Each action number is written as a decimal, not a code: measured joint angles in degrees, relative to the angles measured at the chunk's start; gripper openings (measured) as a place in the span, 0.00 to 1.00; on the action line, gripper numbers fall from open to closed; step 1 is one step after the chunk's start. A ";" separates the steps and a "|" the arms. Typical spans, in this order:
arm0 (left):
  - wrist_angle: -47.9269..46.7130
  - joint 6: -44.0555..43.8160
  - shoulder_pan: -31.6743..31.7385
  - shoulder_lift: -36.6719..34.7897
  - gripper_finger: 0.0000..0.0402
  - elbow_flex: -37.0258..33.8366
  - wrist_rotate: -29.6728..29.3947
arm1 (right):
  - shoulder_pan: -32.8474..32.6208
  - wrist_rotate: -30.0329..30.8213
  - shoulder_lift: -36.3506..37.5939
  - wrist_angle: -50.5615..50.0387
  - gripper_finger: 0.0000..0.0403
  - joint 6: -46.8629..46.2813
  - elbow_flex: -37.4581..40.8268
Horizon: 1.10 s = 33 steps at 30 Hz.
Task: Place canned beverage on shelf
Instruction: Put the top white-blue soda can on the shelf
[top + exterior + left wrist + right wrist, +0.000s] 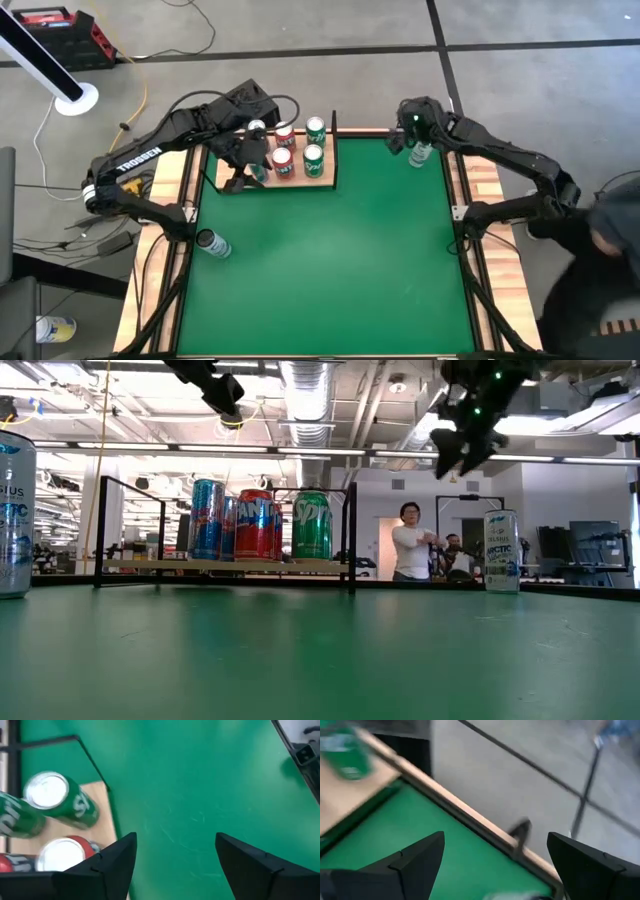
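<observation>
The left gripper point(175, 865) hangs over the near left part of the light-wood shelf board with thin black uprights point(322, 181), its two dark fingers spread apart and holding nothing; green cloth shows between them in its wrist view. On the board stand two green soda cans point(314, 160), two red soda cans point(283, 163) and two blue cans point(207, 518), packed close together and filling most of it, with a bare strip along the near edge. The shelf sits at the far left of the green table point(330, 270), its right upright near the table's middle. The right gripper point(492, 865) hovers above the far right corner, fingers wide apart and empty, over a pale white-and-blue can point(420, 154) standing just inside the wooden edging. Another pale can point(213, 243) stands at the table's left edge. The whole near and middle stretch of cloth lies open. A person point(411, 541) stands in the room beyond.
</observation>
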State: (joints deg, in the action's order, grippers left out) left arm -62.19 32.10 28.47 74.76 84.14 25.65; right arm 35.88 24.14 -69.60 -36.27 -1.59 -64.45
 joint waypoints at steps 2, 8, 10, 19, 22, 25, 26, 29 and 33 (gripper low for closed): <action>-1.65 -0.54 -0.23 -0.56 0.61 -0.02 -0.49 | 2.87 0.45 0.00 -2.09 0.94 -3.25 0.00; 2.17 -3.31 -0.28 -7.24 0.56 -4.97 -0.83 | 6.64 14.35 0.00 -10.31 0.94 -13.60 0.00; 6.99 -4.43 -0.28 -10.74 0.55 -9.56 -0.96 | 6.69 18.12 0.00 -13.07 0.94 -17.85 0.15; 27.58 -8.28 -0.28 -23.21 0.55 -24.44 -1.64 | 6.34 19.55 0.00 -4.63 0.94 -24.74 10.54; 30.08 -7.36 -0.28 -24.65 0.55 -24.70 -2.87 | 6.31 21.17 0.00 0.42 0.94 -25.46 14.44; 31.13 -6.84 -0.26 -24.85 0.55 -24.70 -3.15 | 6.27 22.52 0.00 5.04 0.94 -25.96 17.89; 31.29 -6.89 -0.28 -24.81 0.55 -24.70 -3.19 | 6.27 22.57 0.00 6.57 0.94 -26.04 18.92; 31.67 -7.11 -0.28 -24.59 0.55 -24.70 -3.20 | 6.31 22.64 -0.01 9.81 0.94 -26.05 21.30; 32.11 -7.11 -0.28 -23.76 0.55 -24.70 -3.94 | 6.36 24.82 -0.02 10.42 0.94 -25.88 21.84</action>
State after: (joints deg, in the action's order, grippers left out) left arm -30.08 24.98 28.18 51.00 59.44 21.70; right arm 42.24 48.96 -69.63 -25.85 -27.47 -42.61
